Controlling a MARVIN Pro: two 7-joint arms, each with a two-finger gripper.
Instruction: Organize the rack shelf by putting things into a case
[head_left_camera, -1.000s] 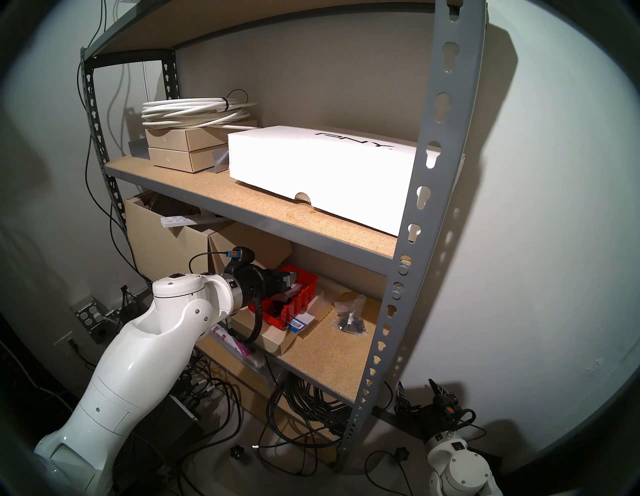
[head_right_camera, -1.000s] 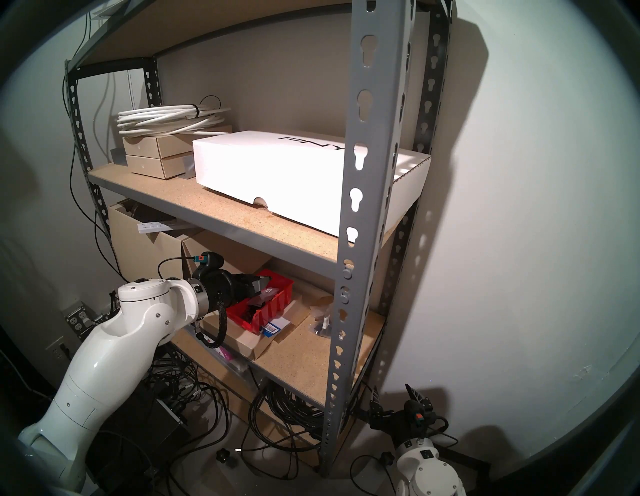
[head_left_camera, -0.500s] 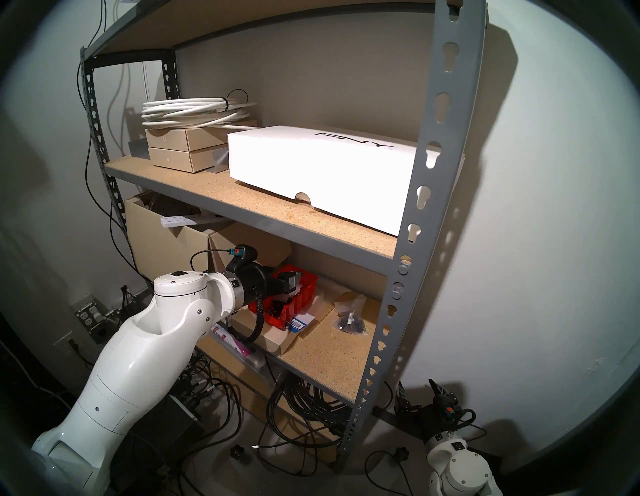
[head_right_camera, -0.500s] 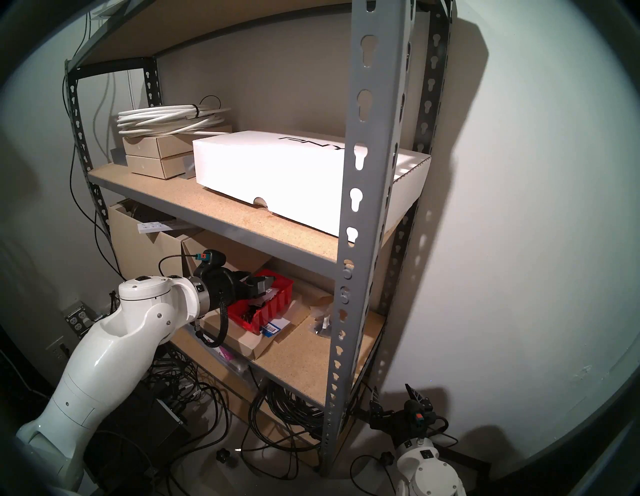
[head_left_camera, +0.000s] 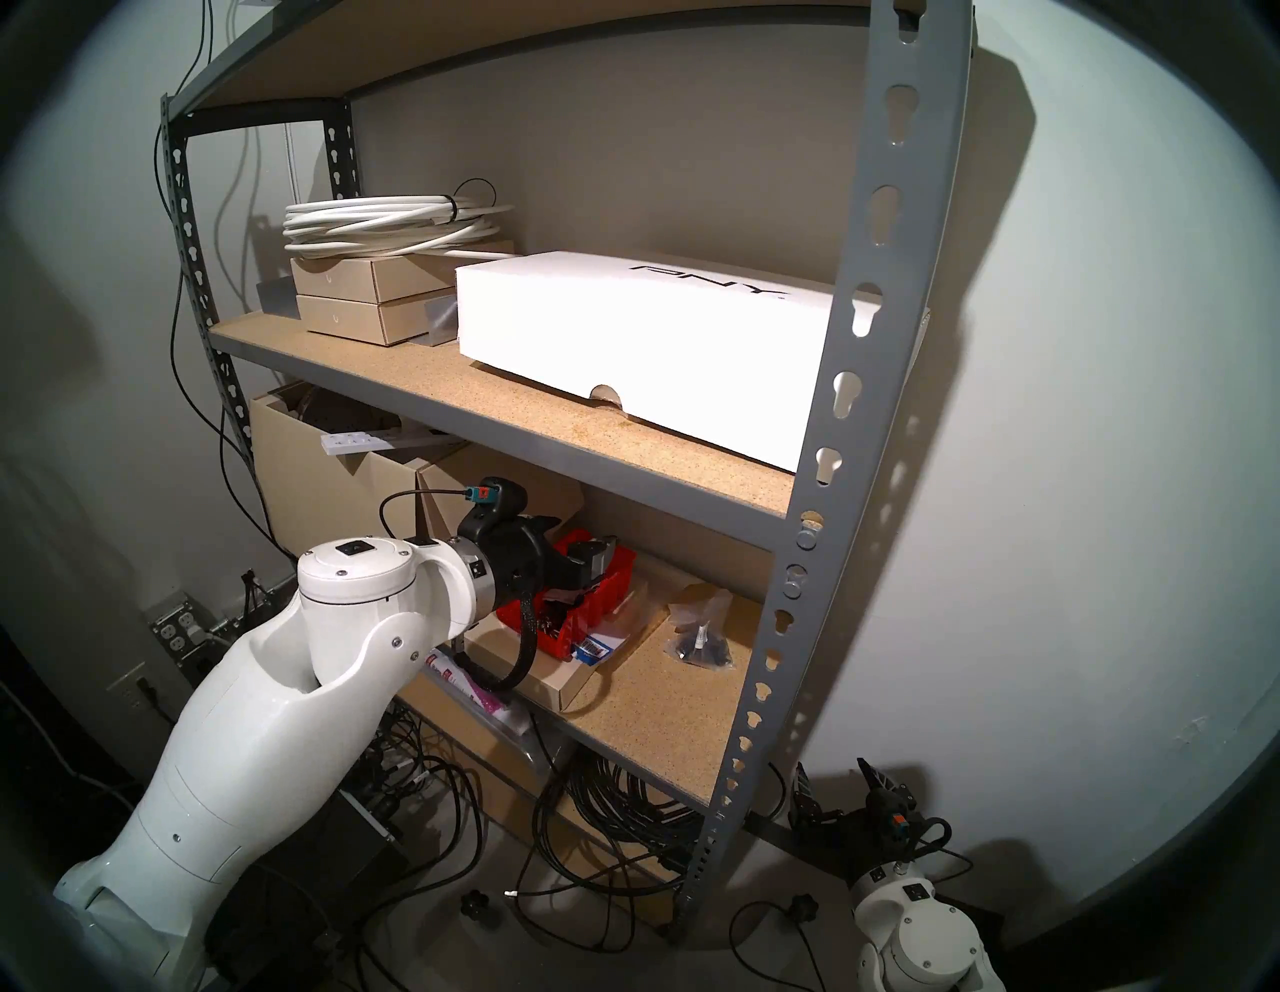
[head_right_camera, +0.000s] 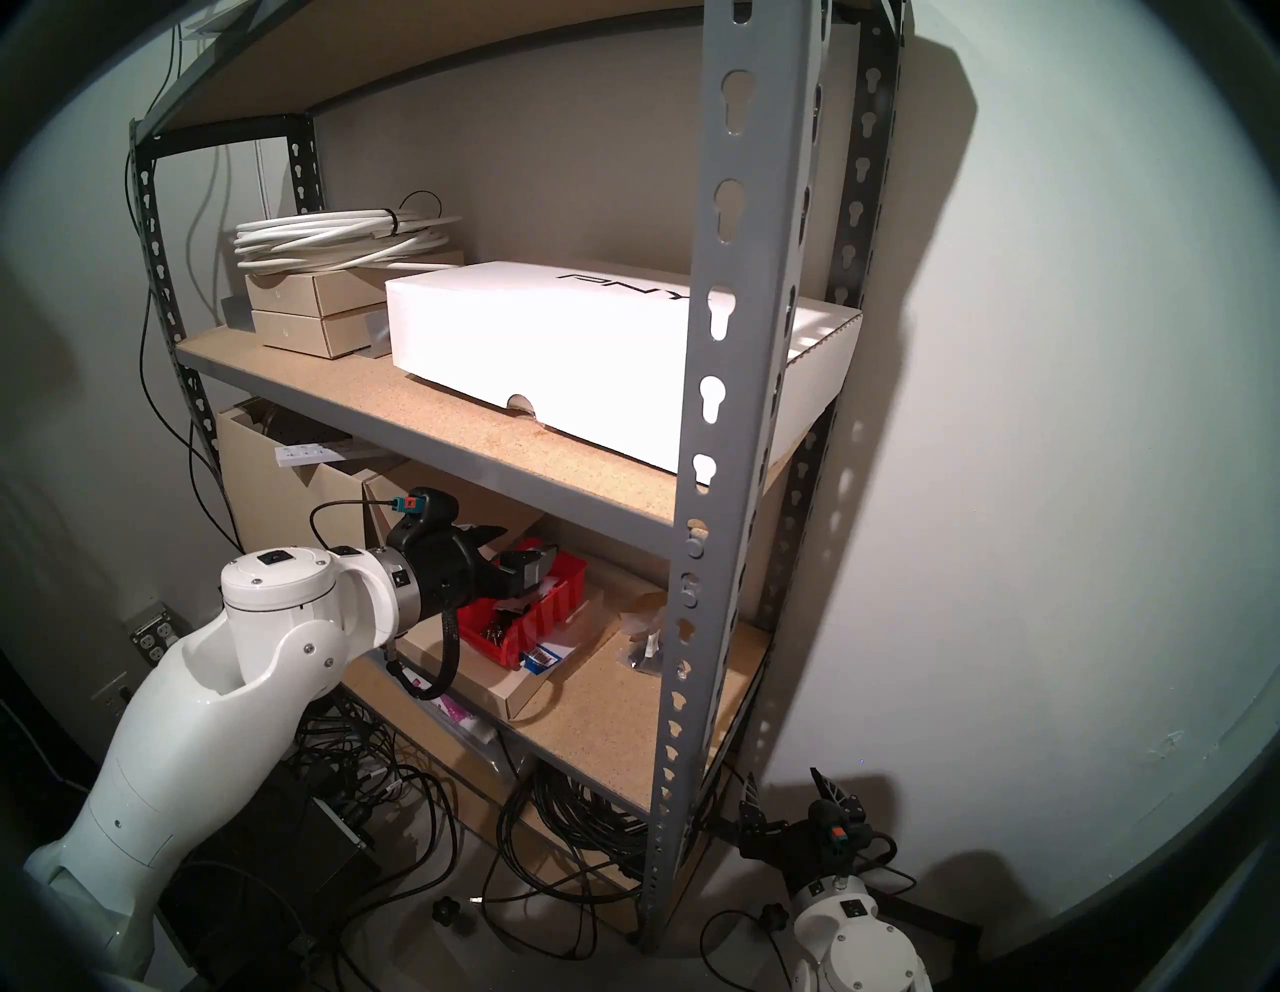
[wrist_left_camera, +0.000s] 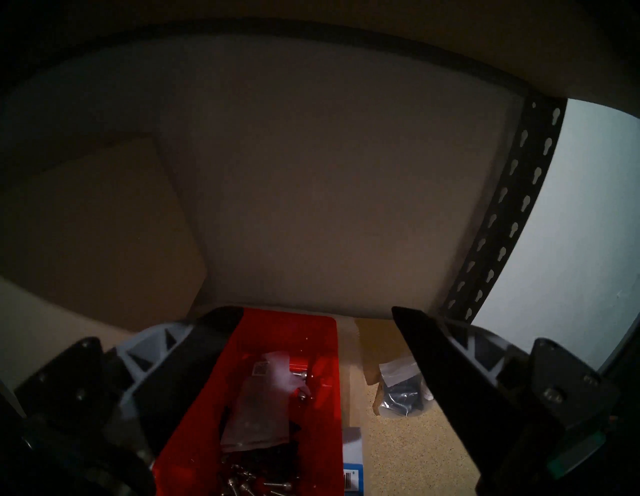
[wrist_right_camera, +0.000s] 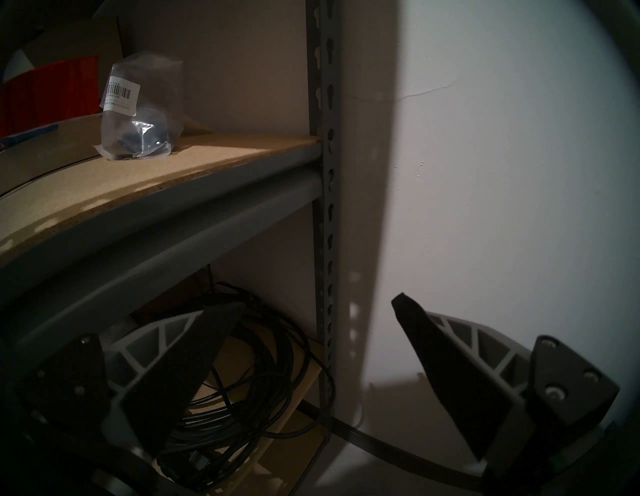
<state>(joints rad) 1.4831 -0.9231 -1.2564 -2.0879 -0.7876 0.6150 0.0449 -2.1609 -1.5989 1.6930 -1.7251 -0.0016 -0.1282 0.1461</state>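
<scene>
Head pair looks down at the rack shelf (head_left_camera: 644, 700); wrists sit close.
Left wrist peers over the red bin (wrist_left_camera: 277, 381); right wrist looks in from the side, both sharing that board.

A plain pale wall (head_left_camera: 1108, 415) stands behind the grey steel uprights (head_left_camera: 880, 277), lit brightly on the right and shadowed toward the left. Black cables (head_left_camera: 623, 817) tangle on the floor, and an outlet plate (head_left_camera: 176, 634) sits low on the left.

- Left arm (head_left_camera: 228, 734): glossy white shells, small screws, silver wrist ring.
- Left gripper (wrist_left_camera: 313, 346): black fingers, grey ribbed backs.
- Black braided cable (head_left_camera: 521, 644); teal-orange plug (head_left_camera: 479, 494).
- Right gripper (wrist_right_camera: 311, 332): same build.
</scene>
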